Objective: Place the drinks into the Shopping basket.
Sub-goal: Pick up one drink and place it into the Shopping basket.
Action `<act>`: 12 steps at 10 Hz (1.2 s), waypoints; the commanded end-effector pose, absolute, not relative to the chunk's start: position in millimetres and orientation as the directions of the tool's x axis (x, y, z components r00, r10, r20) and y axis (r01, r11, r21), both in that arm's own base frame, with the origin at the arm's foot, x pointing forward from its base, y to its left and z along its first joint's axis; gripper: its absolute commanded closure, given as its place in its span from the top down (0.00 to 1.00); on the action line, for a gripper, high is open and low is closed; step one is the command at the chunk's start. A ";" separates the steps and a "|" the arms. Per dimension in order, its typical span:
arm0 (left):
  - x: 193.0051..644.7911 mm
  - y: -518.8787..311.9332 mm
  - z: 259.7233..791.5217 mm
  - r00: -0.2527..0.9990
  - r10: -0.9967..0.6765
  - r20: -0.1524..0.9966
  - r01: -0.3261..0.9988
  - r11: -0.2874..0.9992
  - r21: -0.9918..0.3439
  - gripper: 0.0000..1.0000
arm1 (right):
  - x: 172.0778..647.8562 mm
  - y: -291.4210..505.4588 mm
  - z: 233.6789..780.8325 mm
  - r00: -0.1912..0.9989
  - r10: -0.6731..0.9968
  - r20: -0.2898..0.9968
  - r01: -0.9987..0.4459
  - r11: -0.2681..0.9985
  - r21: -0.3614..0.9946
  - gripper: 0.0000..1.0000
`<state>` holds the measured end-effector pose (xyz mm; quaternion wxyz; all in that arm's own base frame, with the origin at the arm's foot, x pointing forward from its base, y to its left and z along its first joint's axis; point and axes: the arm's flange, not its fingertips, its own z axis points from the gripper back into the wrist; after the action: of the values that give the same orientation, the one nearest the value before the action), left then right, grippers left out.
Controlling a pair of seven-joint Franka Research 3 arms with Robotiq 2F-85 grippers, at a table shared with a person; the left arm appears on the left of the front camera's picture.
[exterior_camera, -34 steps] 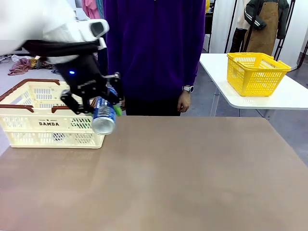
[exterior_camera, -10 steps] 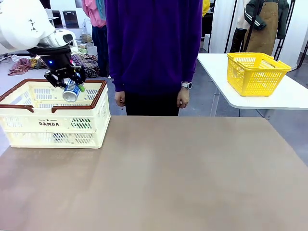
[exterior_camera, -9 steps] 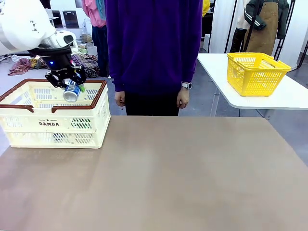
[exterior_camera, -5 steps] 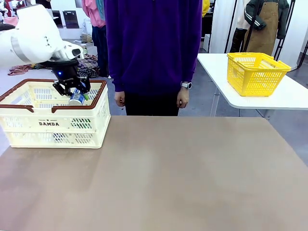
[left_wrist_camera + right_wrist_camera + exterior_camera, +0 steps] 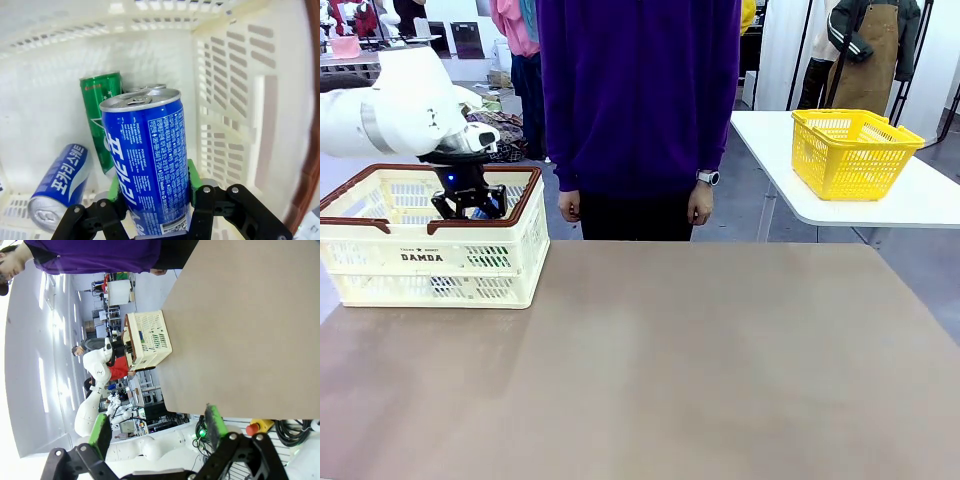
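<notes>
Cans counted: I see four in the left wrist view, two blue, one green and one showing only its silver top, all inside the Shopping basket (image 5: 430, 258).
Held can: the blue can in the grip (image 5: 149, 165) carries white lettering; its long axis runs along the fingers, silver top pointing toward the wrist, away from the basket floor.
Green can (image 5: 101, 114): lies behind the held one, partly covered by it, long axis roughly parallel to it, red-marked end toward the far wall.
Second blue can (image 5: 59, 186): lies on its side on the basket floor, to the left of the held can in this view, silver end toward the camera, long axis slanted.
Left gripper (image 5: 152, 196): partly closed, green pads pressed to both sides of the held blue can. From the front I see it lowered below the brown rim near the basket's far right corner.
Right gripper (image 5: 157, 432): jaws spread wide, nothing between them, looking across the bare table (image 5: 650, 360) from well off.
Basket: one cream slotted crate at the table's left far corner; a yellow mesh basket (image 5: 852, 150) sits on a separate white table.
Person (image 5: 638, 110): one, in a purple top, standing at the far edge, both hands hanging at the sides.
</notes>
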<state>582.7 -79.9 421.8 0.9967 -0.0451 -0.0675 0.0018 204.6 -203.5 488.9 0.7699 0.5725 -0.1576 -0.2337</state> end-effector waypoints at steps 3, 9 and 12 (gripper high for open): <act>585.9 -86.5 395.5 0.990 0.078 0.115 -0.078 0.997 0.001 0.00 | 207.0 -203.8 493.5 0.837 -0.547 -0.030 0.173 0.212 0.962 1.00; 591.7 -84.0 373.7 0.989 0.095 0.117 -0.096 0.995 0.008 0.00 | 207.0 -203.8 493.5 0.837 -0.547 -0.030 0.173 0.212 0.962 1.00; 592.1 -84.5 373.3 0.990 0.073 0.123 -0.074 0.997 0.004 1.00 | 207.0 -203.8 493.5 0.837 -0.547 -0.030 0.173 0.212 0.962 1.00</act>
<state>591.3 -84.6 370.2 0.9979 0.0015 -0.0498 0.0409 204.6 -203.5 488.9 0.7699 0.5725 -0.1575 -0.2337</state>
